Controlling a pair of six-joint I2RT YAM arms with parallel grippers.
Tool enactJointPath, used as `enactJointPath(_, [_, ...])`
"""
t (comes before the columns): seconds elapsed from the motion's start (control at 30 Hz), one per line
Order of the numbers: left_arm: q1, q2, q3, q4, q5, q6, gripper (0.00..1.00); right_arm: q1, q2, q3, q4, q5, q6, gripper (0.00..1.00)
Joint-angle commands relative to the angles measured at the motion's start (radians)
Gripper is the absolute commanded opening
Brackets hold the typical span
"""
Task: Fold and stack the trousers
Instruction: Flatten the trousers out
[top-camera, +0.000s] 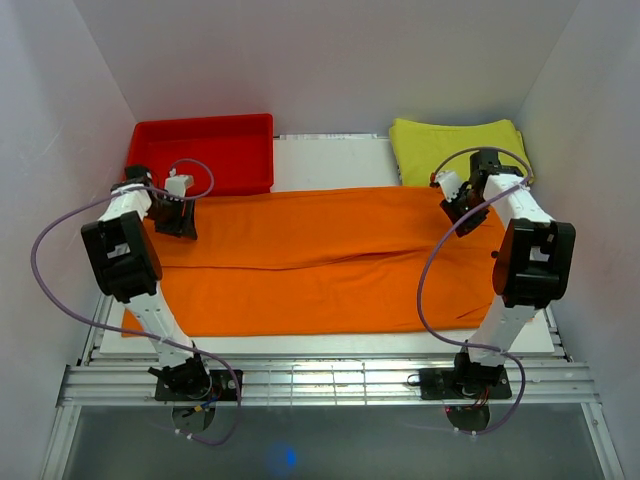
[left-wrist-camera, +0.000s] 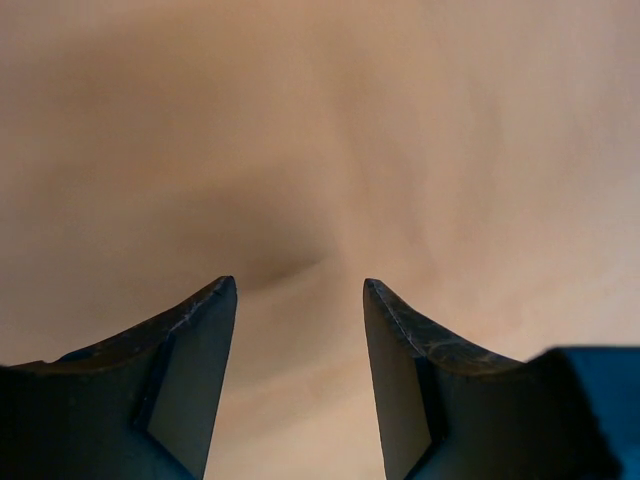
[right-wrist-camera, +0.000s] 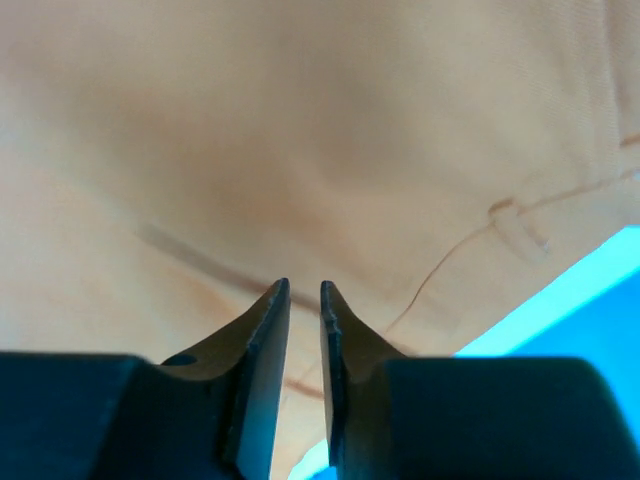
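Trousers (top-camera: 320, 260): orange, lying flat and lengthwise across the desk (top-camera: 330, 160), spanning nearly its full width; a long crease runs along the middle, and the near edge lies close to the desk's front edge. Left claw (top-camera: 178, 228) is down on the left end of the cloth. In the left wrist view its fingers (left-wrist-camera: 195, 350) stand spread apart, with fabric dimpled beneath the gap. Right claw (top-camera: 456, 215) sits over the right end, by a seam and a belt loop. Its fingers (right-wrist-camera: 262, 340) are almost pressed together, leaving a thin slit; cannot tell whether cloth is nipped. Red tray (top-camera: 200, 122) is at the far left corner, just behind the left claw. Folded yellow-green cloth (top-camera: 455, 145) is at the far right, just behind the trousers.
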Motion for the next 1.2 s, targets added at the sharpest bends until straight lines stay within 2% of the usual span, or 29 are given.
enactJointPath(0.0, [0.004, -0.166, -0.090, -0.098, 0.017, 0.130, 0.64, -0.010, -0.104, -0.091, -0.128, -0.018, -0.135, 0.24])
enactJointPath(0.13, [0.016, -0.277, -0.241, -0.101, -0.002, 0.190, 0.62, -0.024, -0.161, -0.271, -0.101, 0.044, -0.184, 0.20])
enactJointPath(0.3, [0.032, -0.337, -0.424, -0.090, -0.020, 0.258, 0.60, -0.087, -0.189, -0.487, -0.015, 0.160, -0.210, 0.17])
enactJointPath(0.57, [0.056, -0.392, -0.617, -0.073, -0.102, 0.385, 0.57, -0.185, -0.239, -0.679, -0.013, 0.239, -0.260, 0.15])
enactJointPath(0.63, [0.067, -0.395, -0.643, -0.081, -0.114, 0.401, 0.56, -0.188, -0.269, -0.664, -0.068, 0.185, -0.261, 0.17])
enactJointPath(0.67, [0.070, -0.396, -0.662, -0.077, -0.115, 0.404, 0.56, -0.188, -0.290, -0.604, -0.087, 0.161, -0.232, 0.19])
enactJointPath(0.7, [0.075, -0.398, -0.666, -0.075, -0.114, 0.404, 0.57, -0.188, -0.292, -0.557, -0.108, 0.104, -0.209, 0.27])
enactJointPath(0.87, [0.081, -0.357, -0.611, -0.092, -0.065, 0.358, 0.59, -0.216, -0.218, -0.190, -0.207, -0.005, 0.044, 0.39])
enactJointPath(0.9, [0.081, -0.352, -0.556, -0.104, -0.041, 0.346, 0.59, -0.219, -0.198, -0.089, -0.217, 0.002, 0.074, 0.39])
enactJointPath(1.0, [0.087, -0.358, -0.421, -0.152, 0.074, 0.307, 0.63, -0.252, -0.129, 0.015, -0.256, 0.025, 0.138, 0.39])
enactJointPath(1.17, [0.087, -0.305, -0.240, -0.210, 0.142, 0.247, 0.66, -0.343, -0.056, -0.021, -0.207, 0.067, 0.128, 0.36])
